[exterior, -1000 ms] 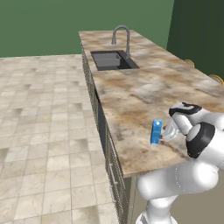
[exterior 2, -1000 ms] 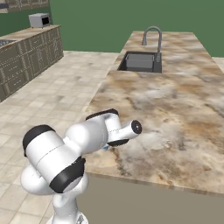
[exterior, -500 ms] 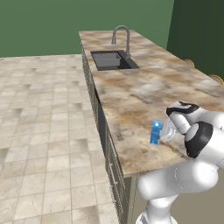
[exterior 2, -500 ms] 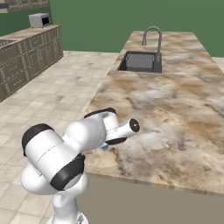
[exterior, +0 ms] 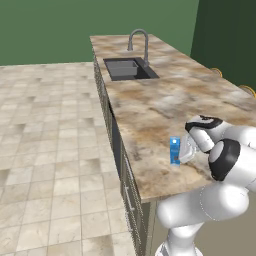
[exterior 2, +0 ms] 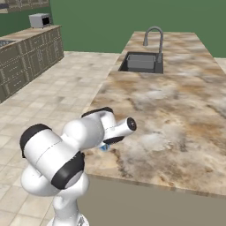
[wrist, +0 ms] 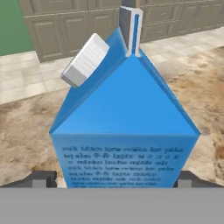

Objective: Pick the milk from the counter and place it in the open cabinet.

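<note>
Hand view alone shows the end effector (wrist: 112, 179) spread wide, fingertips flanking the milk (wrist: 124, 131).

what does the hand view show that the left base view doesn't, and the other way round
Hand view alone: the white cap and small print on the carton, a dark fingertip at each side of it, and beige cabinets beyond a tiled floor.

Left base view alone: the sink, the faucet, and the arm reaching in from the right.

Both: the milk standing upright on the counter.
</note>
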You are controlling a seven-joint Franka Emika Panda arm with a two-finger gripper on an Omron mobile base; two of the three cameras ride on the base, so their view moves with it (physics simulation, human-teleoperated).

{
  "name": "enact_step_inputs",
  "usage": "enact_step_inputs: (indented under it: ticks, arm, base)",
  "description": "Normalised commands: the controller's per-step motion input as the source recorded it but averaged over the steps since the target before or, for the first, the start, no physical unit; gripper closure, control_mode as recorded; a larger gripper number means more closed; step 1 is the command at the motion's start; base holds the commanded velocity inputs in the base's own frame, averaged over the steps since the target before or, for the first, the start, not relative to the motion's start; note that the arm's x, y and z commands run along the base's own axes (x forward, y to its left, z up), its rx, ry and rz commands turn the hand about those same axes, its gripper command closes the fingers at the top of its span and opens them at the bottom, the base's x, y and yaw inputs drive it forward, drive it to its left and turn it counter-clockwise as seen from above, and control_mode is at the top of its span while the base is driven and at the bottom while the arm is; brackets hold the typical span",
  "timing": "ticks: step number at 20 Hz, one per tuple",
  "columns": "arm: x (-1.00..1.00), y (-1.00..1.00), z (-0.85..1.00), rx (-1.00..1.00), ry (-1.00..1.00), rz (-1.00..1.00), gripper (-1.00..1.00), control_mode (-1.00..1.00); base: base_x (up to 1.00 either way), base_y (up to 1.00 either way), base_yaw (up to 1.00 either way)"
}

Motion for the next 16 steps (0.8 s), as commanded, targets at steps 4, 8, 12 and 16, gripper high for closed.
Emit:
enact_step_inputs:
  ticks: [4,8,12,16]
  arm:
    - [0.00,0.02,0.00,0.00,0.00,0.00,-1.00,-1.00]
    - [0.00,0.00,0.00,0.00,0.00,0.00,1.00,-1.00]
    - [0.00,0.00,0.00,0.00,0.00,0.00,1.00,-1.00]
    - [0.00,0.00,0.00,0.00,0.00,0.00,1.00,-1.00]
  base:
    - [0.00,0.00,0.00]
    - [0.00,0.00,0.00]
    - [0.00,0.00,0.00]
    - [0.00,0.00,0.00]
